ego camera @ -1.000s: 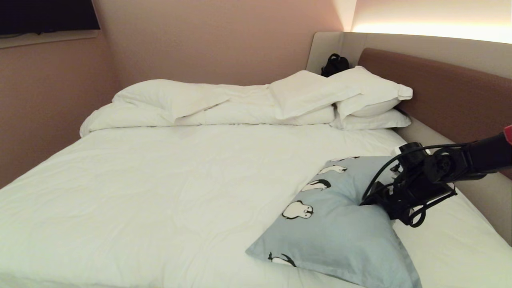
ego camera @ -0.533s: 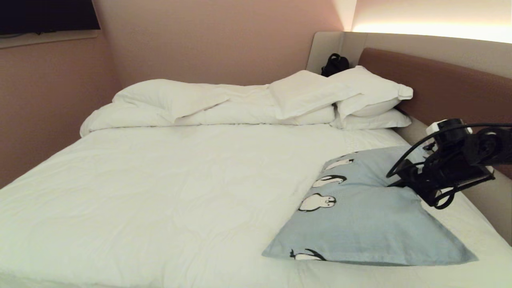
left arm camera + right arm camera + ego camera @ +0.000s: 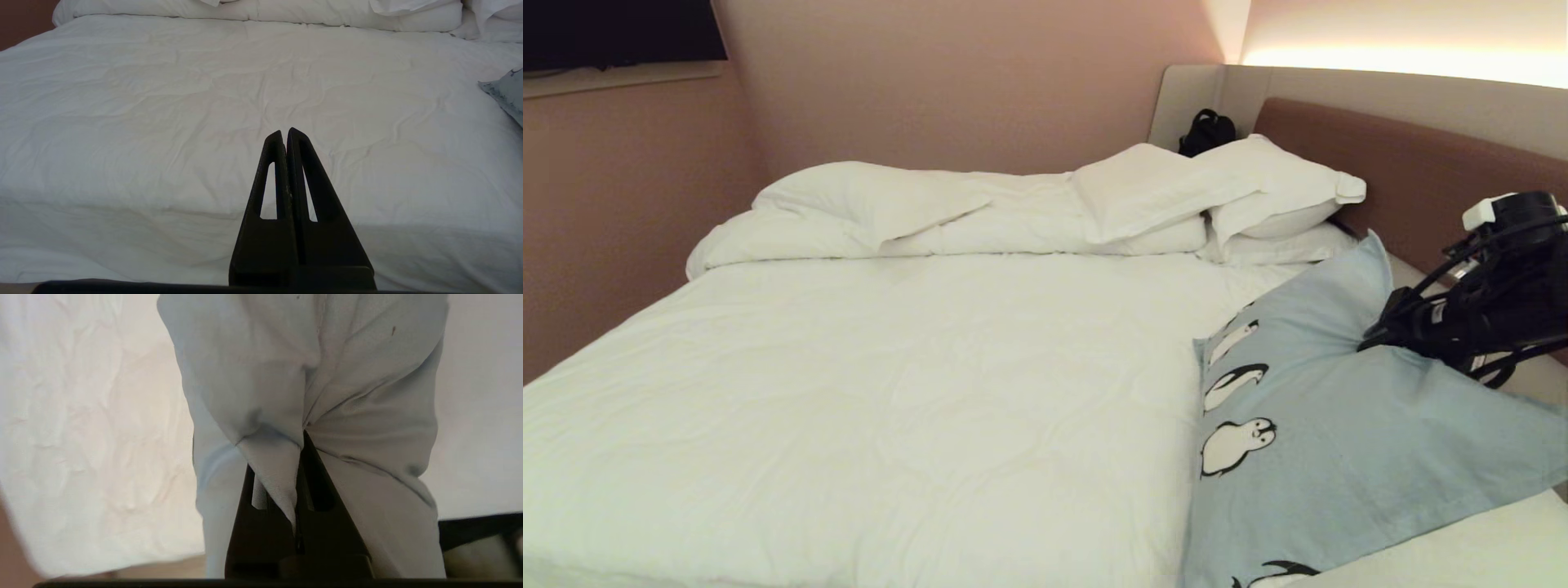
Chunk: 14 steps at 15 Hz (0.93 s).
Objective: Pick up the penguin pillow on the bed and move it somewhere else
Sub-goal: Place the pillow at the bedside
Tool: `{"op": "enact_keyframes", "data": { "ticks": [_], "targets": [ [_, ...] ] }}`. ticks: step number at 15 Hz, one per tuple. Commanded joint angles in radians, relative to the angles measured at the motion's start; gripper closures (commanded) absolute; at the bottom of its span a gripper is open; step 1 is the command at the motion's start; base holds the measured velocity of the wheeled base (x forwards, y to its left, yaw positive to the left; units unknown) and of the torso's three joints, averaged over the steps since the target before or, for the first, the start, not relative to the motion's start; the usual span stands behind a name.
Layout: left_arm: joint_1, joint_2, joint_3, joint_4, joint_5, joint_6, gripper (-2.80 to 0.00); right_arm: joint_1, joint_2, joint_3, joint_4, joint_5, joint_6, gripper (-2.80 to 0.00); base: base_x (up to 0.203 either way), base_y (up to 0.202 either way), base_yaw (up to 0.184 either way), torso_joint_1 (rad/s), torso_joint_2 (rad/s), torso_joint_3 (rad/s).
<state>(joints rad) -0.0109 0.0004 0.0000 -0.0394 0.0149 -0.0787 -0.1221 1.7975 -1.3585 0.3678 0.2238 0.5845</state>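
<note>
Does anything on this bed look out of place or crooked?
Yes: the penguin pillow is tilted up at the right edge of the bed, one corner raised, its fabric bunched where the right gripper pinches it. The white pillows and duvet are heaped loosely.

the bed (image 3: 890,367) carries a rumpled white duvet (image 3: 947,220) and white pillows (image 3: 1274,196) far beyond the right hand (image 3: 1372,339); the penguin pillow (image 3: 1323,441) hangs tilted beneath it.

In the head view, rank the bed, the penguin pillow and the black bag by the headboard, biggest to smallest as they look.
1. bed
2. penguin pillow, though nearness to the camera enlarges it
3. black bag, farthest away
</note>
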Motion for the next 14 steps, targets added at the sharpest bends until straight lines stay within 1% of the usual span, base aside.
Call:
{"op": "enact_keyframes", "data": {
  "ticks": [1,3,8,9,10,11,12,14],
  "targets": [
    [0.000,0.000,0.000,-0.001,0.000,-0.001,0.00,-0.001,-0.022,0.000,-0.021,-0.099,-0.090,0.00,0.000,0.000,0.000,0.000,0.00,0.000],
    [0.000,0.000,0.000,-0.001,0.000,-0.001,0.00,-0.016,-0.011,0.004,-0.104,-0.171,-0.109,0.00,0.000,0.000,0.000,0.000,0.00,0.000],
    [0.000,0.000,0.000,-0.001,0.000,-0.001,0.00,-0.039,-0.013,0.001,-0.227,-0.178,-0.145,0.00,0.000,0.000,0.000,0.000,0.00,0.000],
    [0.000,0.000,0.000,-0.001,0.000,-0.001,0.00,-0.050,-0.019,0.002,-0.285,-0.179,-0.162,0.00,0.000,0.000,0.000,0.000,0.00,0.000],
    [0.000,0.000,0.000,-0.001,0.000,-0.001,0.00,-0.060,-0.020,0.002,-0.310,-0.184,-0.188,0.00,0.000,0.000,0.000,0.000,0.00,0.000],
    [0.000,0.000,0.000,-0.001,0.000,-0.001,0.00,-0.065,-0.017,0.001,-0.317,-0.187,-0.197,0.00,0.000,0.000,0.000,0.000,0.00,0.000],
    [0.000,0.000,0.000,-0.001,0.000,-0.001,0.00,-0.078,-0.010,0.005,-0.326,-0.191,-0.239,0.00,0.000,0.000,0.000,0.000,0.00,0.000],
    [0.000,0.000,0.000,-0.001,0.000,-0.001,0.00,-0.097,0.001,0.010,-0.334,-0.191,-0.278,0.00,0.000,0.000,0.000,0.000,0.00,0.000]
  ]
}}
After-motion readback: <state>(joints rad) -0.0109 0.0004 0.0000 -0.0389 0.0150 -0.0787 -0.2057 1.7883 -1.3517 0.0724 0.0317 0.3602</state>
